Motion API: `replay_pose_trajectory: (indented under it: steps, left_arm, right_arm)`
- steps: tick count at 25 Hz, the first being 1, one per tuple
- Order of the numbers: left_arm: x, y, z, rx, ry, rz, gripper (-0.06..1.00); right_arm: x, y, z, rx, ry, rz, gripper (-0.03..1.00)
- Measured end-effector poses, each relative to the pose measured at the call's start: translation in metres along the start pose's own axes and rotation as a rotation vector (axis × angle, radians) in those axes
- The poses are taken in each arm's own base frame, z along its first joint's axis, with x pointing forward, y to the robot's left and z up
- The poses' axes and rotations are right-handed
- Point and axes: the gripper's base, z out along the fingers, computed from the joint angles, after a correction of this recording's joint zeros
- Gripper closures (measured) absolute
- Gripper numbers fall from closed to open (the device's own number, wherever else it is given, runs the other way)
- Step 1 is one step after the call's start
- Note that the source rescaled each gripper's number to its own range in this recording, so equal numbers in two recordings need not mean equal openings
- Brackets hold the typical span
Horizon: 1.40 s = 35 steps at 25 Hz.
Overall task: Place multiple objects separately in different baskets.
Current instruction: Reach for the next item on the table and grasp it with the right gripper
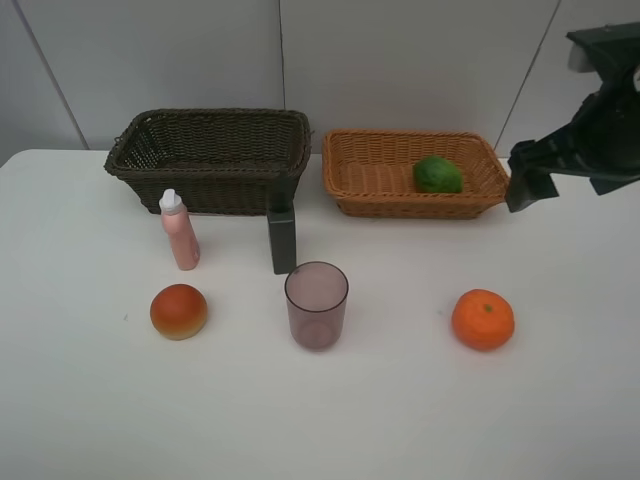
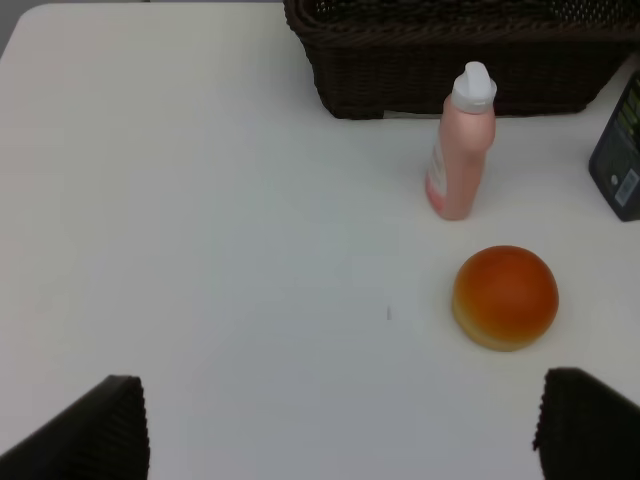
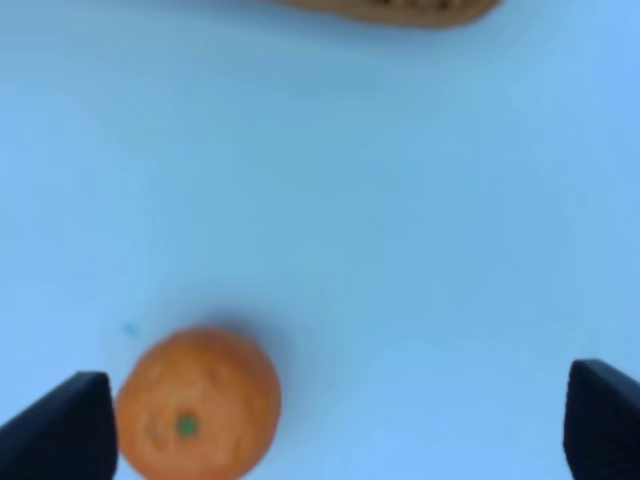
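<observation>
Exterior high: orange [image 1: 483,319] apart from cup [image 1: 316,305]

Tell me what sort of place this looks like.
Probably a robot test bench rather than a home: a plain white table, blank white wall panels behind it, and a black robot arm near laid-out props such as the orange.

The worktop [image 1: 80,400] is seen as plain white. The deep basket [image 1: 200,188] is woven in dark brown, the shallow basket [image 1: 400,206] in light orange-tan. The lime [image 1: 438,175] is green. The bottle [image 1: 184,240] is coloured pink, its cap [image 1: 171,200] white. The box [image 1: 283,243] is dark grey, the cup [image 1: 316,305] translucent purple. The bun [image 1: 179,311] is shaded red-orange above, yellowish below. The orange [image 1: 483,319] is marked by a small green spot.
</observation>
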Motion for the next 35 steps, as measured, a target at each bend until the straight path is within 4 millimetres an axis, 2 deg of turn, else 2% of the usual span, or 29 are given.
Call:
replay_pose_trajectory:
  steps: [5,10,17,26,29,35]
  left_arm:
    - [0.0,0.0,0.0,0.0,0.0,0.0,-0.06]
    - [0.0,0.0,0.0,0.0,0.0,0.0,-0.06]
    - [0.0,0.0,0.0,0.0,0.0,0.0,-0.06]
    - [0.0,0.0,0.0,0.0,0.0,0.0,-0.06]
    - [0.0,0.0,0.0,0.0,0.0,0.0,-0.06]
    - [0.0,0.0,0.0,0.0,0.0,0.0,-0.06]
  right_arm:
    - [0.008,-0.001,-0.005,-0.003,0.046,0.011,0.01]
    - [0.008,0.015,-0.002,-0.074,0.002,0.003,0.01]
    - [0.025,0.026,0.035,-0.112,0.058,0.001,0.01]
    - [0.025,0.036,0.077,-0.103,0.162,-0.02,0.01]
    - [0.026,0.038,0.085,-0.101,0.187,-0.026,0.01]
    - [0.023,0.044,0.086,-0.116,0.15,-0.04,0.01]
